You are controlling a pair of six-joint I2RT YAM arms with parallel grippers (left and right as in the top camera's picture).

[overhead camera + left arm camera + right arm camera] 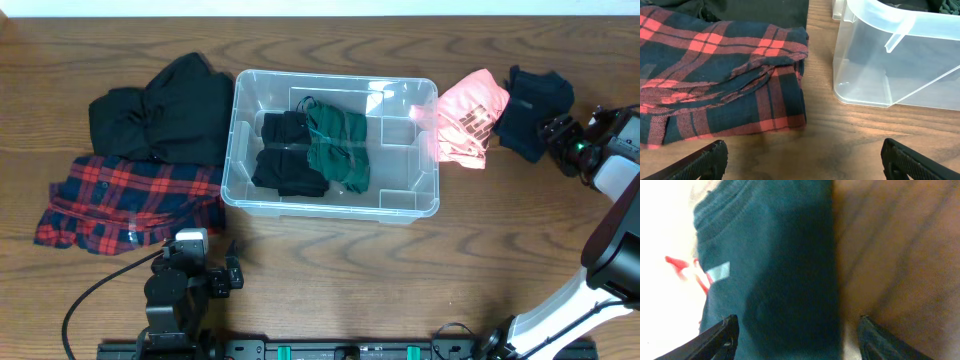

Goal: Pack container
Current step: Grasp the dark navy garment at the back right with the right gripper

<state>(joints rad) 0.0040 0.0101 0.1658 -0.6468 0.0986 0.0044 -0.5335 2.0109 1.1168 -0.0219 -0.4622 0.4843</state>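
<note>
One clear container sits on the bench at the centre of the overhead frame, holding two pieces of clothing side by side, a folded black garment and a green garment. Four more lie outside it: a black bundle and a plaid shirt at the left, and a pink shirt and a navy garment at the upper right. The left gripper, at the lower left, is spread wide and holds nothing, facing the plaid shirt and the container's corner. The right gripper is also spread wide, over the navy garment's edge, with nothing clamped.
</note>
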